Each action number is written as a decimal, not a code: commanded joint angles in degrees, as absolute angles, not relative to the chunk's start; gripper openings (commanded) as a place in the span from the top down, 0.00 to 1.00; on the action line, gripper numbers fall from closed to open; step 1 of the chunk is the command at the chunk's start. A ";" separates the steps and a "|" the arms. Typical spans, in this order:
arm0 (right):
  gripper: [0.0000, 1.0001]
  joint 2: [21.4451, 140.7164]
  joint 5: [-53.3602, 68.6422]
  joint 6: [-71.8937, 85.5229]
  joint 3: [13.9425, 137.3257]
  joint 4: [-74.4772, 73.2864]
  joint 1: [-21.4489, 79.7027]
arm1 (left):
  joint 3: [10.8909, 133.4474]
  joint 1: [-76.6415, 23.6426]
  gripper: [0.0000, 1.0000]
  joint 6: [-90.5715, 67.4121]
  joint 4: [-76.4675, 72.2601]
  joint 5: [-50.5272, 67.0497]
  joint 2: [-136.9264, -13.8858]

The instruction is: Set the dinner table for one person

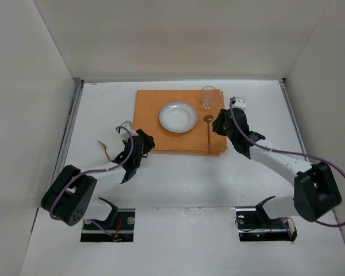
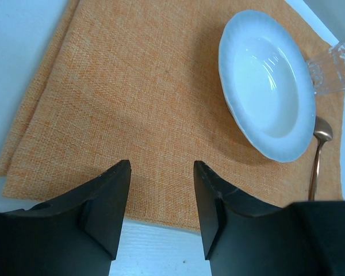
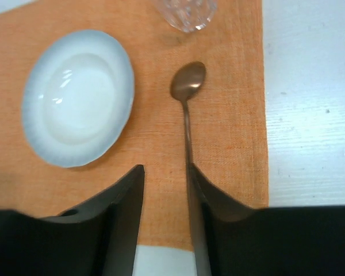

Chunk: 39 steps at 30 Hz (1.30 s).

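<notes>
The white dinner table (image 1: 172, 184) carries an orange cloth (image 1: 152, 123) with a white plate (image 1: 178, 117) in its middle. A clear glass (image 1: 209, 96) stands at the cloth's far right corner. A copper spoon (image 1: 209, 133) lies lengthwise right of the plate. My left gripper (image 1: 148, 141) is open and empty over the cloth's near left edge (image 2: 161, 172). My right gripper (image 1: 219, 126) is open well above the table beside the spoon. In the right wrist view (image 3: 164, 172) the spoon (image 3: 187, 86) runs along the right finger's inner edge, and nothing is held.
A small copper-coloured utensil (image 1: 106, 152) lies on the table left of the left arm, partly hidden. Grey rails (image 1: 69, 138) and white walls bound the table. The plate (image 2: 264, 86) and glass (image 2: 333, 66) lie ahead right of the left gripper.
</notes>
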State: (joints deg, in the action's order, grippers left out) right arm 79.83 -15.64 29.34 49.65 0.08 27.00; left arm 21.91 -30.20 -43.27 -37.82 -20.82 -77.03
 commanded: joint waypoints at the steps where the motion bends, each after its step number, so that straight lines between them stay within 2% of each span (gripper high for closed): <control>1: 0.70 74.81 -18.37 31.81 45.36 8.25 29.65 | 24.78 -31.50 0.58 -39.73 -36.05 -25.04 -73.83; 2: 0.80 73.66 -18.63 32.08 44.39 8.96 30.27 | 25.74 -31.77 0.62 -39.12 -33.86 -25.31 -73.22; 4: 0.89 71.82 -19.51 32.43 42.90 9.84 31.67 | 27.76 -31.68 0.69 -38.41 -28.59 -25.75 -71.64; 7: 0.90 70.14 -20.56 33.05 40.09 12.56 34.31 | 29.79 -30.72 0.77 -38.15 -19.19 -26.10 -67.78; 11: 0.86 69.70 -20.66 33.31 35.87 17.39 36.34 | 30.14 -27.82 0.78 -38.05 -6.89 -29.52 -61.45; 14: 0.83 69.35 -18.82 34.54 34.81 18.46 36.95 | 30.94 -25.54 0.70 -38.84 5.24 -32.16 -56.70; 17: 0.75 69.26 -17.75 34.72 34.45 19.51 37.92 | 30.59 -23.78 0.58 -42.00 16.40 -35.59 -51.78; 20: 0.73 69.78 -17.75 34.72 34.28 19.95 38.19 | 30.24 -20.71 0.50 -44.30 24.42 -36.39 -50.45; 23: 0.73 70.40 -17.49 34.72 34.19 20.13 38.19 | 28.83 -16.84 0.49 -44.30 23.13 -35.07 -52.64; 28: 0.70 70.75 -16.79 34.72 34.10 20.21 38.19 | 27.51 -14.02 0.67 -42.27 13.20 -31.64 -58.88; 39: 0.70 73.21 -15.47 34.98 34.63 19.95 38.19 | 25.32 -9.89 0.75 -42.80 7.04 -31.82 -65.92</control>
State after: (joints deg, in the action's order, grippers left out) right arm 72.20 -16.43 34.54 34.00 17.19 37.65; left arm 26.28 -10.87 -43.07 9.19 -31.68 -66.06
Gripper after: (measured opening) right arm 0.304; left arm 0.258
